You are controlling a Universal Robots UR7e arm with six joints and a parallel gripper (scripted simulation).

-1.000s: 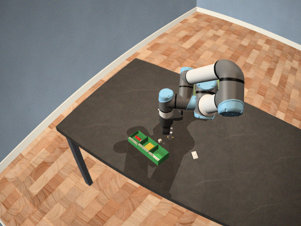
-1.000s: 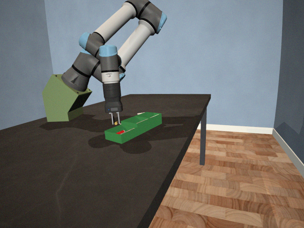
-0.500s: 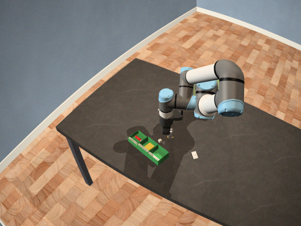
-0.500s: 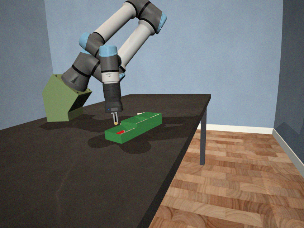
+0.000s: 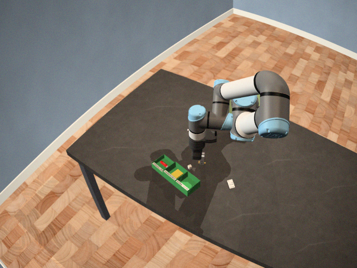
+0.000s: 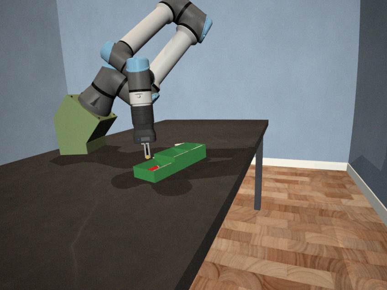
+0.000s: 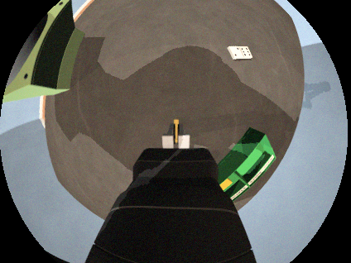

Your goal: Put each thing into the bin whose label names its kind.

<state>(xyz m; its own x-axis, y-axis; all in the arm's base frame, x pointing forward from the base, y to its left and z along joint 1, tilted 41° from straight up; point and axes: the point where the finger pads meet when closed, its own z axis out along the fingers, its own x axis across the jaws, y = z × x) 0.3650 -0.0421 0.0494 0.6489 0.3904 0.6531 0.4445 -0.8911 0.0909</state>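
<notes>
My gripper pinches the slim brass-coloured piece near its middle beside the green bins, probably to lift it level

Tool fingers narrowed, now gripping gold-coloured piece.
</notes>
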